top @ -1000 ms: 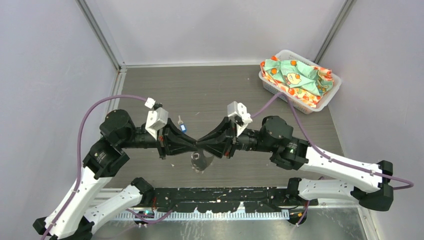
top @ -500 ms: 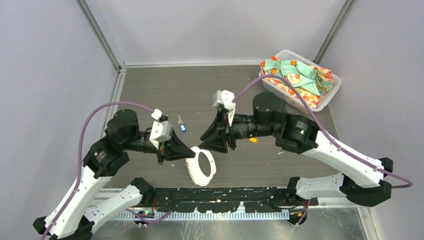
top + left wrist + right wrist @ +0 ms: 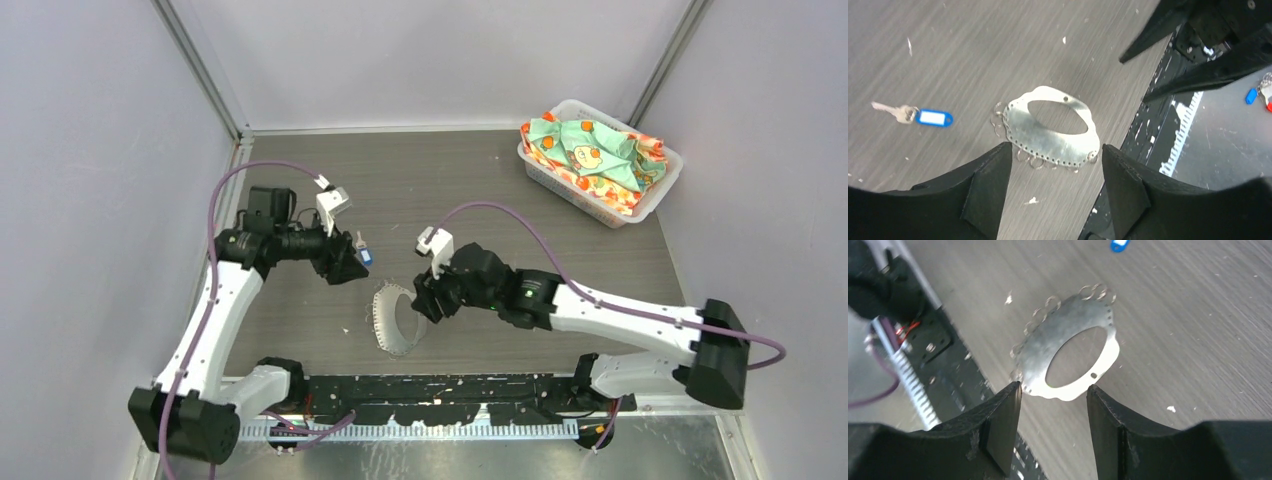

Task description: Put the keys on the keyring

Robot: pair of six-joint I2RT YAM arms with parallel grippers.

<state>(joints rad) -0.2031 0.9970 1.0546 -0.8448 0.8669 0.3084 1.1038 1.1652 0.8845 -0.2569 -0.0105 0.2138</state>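
Observation:
The keyring is a flat silver oval plate with small rings along one side. It lies free on the dark table near the front edge, also in the left wrist view and the right wrist view. One of the keys, silver with a blue tag, lies on the table behind and left of it; only its tag shows in the right wrist view. My left gripper hovers open beside that key, empty. My right gripper is open just right of the ring, empty.
A white basket of patterned cloth stands at the back right corner. The black front rail runs just in front of the keyring. Grey walls close in the table on three sides.
A second ago both grippers met tip to tip above the ring. The ring now lies on the table. My left arm has pulled back left, my right has swung low, and both jaws have opened.

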